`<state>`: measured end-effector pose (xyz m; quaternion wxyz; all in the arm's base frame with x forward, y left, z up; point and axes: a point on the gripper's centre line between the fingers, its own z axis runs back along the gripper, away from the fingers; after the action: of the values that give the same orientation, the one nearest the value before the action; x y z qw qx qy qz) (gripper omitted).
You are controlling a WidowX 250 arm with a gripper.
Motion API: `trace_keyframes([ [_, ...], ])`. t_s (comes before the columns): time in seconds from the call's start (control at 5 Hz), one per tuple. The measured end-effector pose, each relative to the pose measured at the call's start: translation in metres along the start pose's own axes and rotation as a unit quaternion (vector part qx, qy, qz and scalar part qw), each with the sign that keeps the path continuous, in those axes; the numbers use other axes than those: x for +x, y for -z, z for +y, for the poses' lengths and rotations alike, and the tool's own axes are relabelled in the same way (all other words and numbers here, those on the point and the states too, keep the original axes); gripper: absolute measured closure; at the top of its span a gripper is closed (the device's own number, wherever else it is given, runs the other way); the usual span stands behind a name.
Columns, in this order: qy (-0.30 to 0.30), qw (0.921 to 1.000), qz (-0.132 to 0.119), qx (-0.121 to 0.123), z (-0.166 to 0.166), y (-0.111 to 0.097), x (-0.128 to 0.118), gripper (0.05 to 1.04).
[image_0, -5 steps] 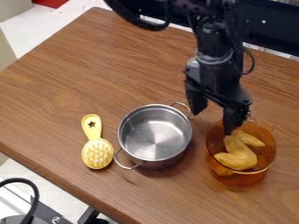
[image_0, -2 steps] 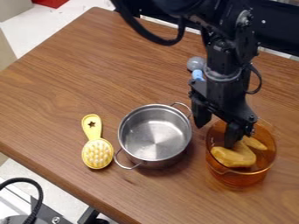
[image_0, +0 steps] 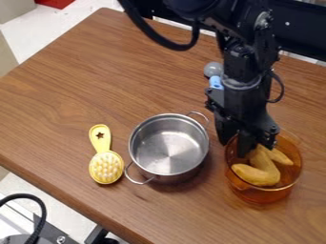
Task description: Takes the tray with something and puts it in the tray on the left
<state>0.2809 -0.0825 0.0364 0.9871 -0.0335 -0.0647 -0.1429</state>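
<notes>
a black robot arm [image_0: 245, 69] leans over the table to the right of the steel pot [image_0: 168, 150], the likely destination, as seen from the camera. right of the pot, an amber bowl [image_0: 261, 194] takes in the lowered gripper [image_0: 235, 148], its fingers now drawn nearer each other than a moment ago, a narrow gap between them and no firm hold to be seen. left of the pot lies a yellow brush [image_0: 106, 167], unmoved. smallest, the yellow toy food [image_0: 259, 174] rests in the bowl, right of the pot, its pose shifted; the narrowing suggests a grasp under way, with a slip possible before any lift.
</notes>
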Motion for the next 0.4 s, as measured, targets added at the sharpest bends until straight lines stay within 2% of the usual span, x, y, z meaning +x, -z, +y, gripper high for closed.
trace_keyframes([
  [0.2, -0.004, 0.9999, -0.003, -0.017, 0.0007, -0.0115, -0.0014, 0.947],
  [0.4, -0.012, 0.9994, 0.007, -0.031, 0.0025, -0.0158, -0.0043, 1.028],
])
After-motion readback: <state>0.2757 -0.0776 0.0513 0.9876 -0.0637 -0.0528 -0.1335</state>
